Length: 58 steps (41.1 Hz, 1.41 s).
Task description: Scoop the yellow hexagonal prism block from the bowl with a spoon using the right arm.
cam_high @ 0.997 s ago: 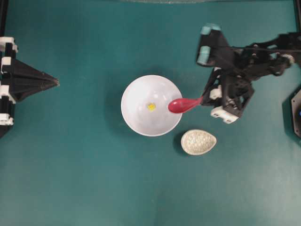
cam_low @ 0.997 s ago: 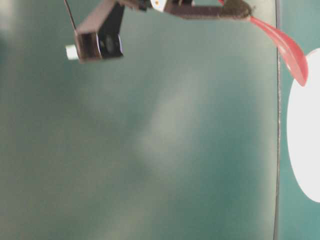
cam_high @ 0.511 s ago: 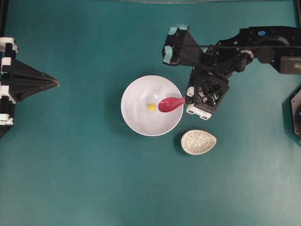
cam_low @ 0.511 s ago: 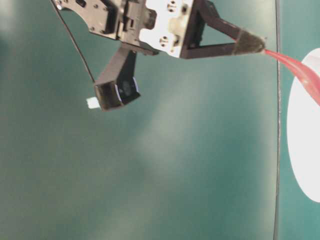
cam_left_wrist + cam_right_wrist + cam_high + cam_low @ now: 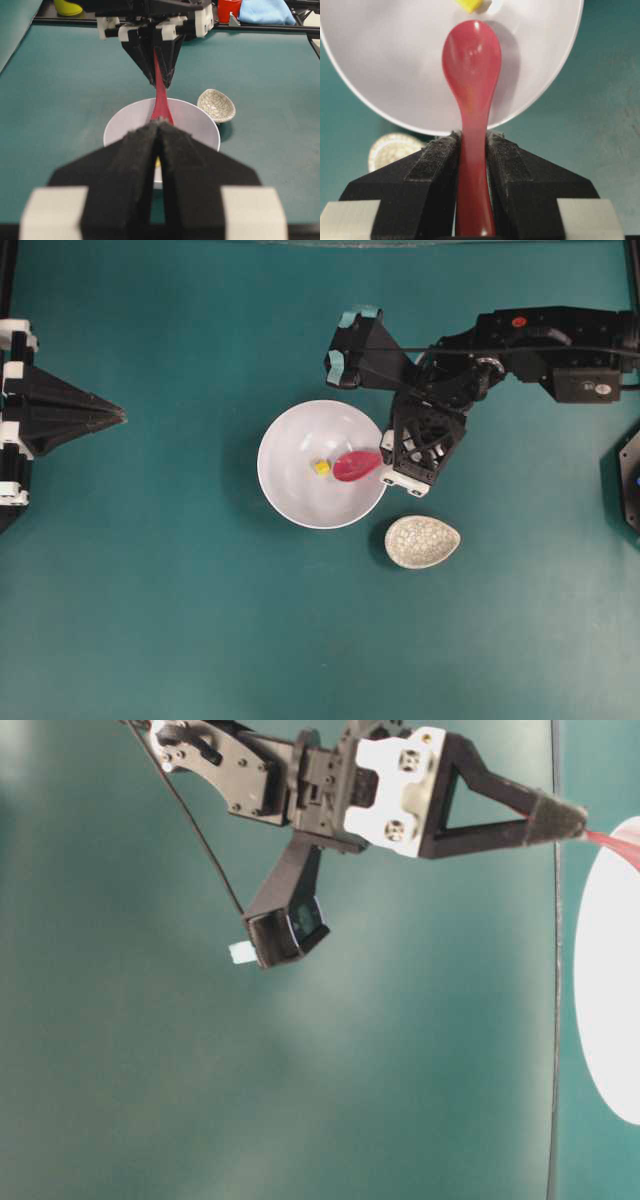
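The white bowl [image 5: 290,505] stands mid-table with the tiny yellow hexagonal prism block [image 5: 321,467] near its centre. My right gripper [image 5: 385,460] is shut on the handle of the pink-red spoon [image 5: 355,465]. The scoop reaches in over the bowl's right side, just right of the block. In the right wrist view the spoon [image 5: 472,65] points at the block [image 5: 471,5], a small gap apart, over the bowl [image 5: 395,60]. My left gripper [image 5: 120,416] rests at the far left, shut with nothing in it, facing the bowl [image 5: 125,125].
A small speckled beige oval dish [image 5: 422,541] lies just right of and below the bowl, close under the right arm. Beyond the table's far edge in the left wrist view are a red cup [image 5: 229,9] and a blue cloth [image 5: 265,12].
The right arm has swung left. The spoon's scoop went from the bowl's right rim to inside the bowl, close to the yellow block. The left arm has not moved.
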Available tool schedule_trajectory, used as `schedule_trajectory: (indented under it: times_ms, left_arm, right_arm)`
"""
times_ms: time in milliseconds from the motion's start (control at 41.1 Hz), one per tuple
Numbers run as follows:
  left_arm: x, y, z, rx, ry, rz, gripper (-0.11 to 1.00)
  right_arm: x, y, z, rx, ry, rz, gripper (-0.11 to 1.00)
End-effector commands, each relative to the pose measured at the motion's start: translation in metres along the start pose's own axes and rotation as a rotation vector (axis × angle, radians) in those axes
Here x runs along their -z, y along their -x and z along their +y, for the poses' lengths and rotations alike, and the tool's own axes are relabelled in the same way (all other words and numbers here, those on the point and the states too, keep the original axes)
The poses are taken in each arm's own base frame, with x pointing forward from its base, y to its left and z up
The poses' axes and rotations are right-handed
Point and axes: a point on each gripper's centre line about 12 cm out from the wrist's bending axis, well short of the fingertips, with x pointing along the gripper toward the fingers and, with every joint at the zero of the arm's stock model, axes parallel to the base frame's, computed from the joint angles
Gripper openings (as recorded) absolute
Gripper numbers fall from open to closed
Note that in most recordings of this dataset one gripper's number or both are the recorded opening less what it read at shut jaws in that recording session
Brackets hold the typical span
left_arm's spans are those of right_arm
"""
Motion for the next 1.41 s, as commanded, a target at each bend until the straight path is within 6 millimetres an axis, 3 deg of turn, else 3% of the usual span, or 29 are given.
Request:
schedule_trajectory:
  times_ms: [0,1386]
  left_arm:
    - [-0.008,-0.002,0.000,0.002,-0.002,-0.017,0.00]
    - [-0.008,-0.002,0.000,0.002,-0.002,-0.017,0.00]
  right_arm:
    - [-0.009,0.008,0.004,-0.006,0.010,-0.045,0.23]
    - [-0.034,-0.014,0.016,-0.025,-0.033,-0.159,0.22]
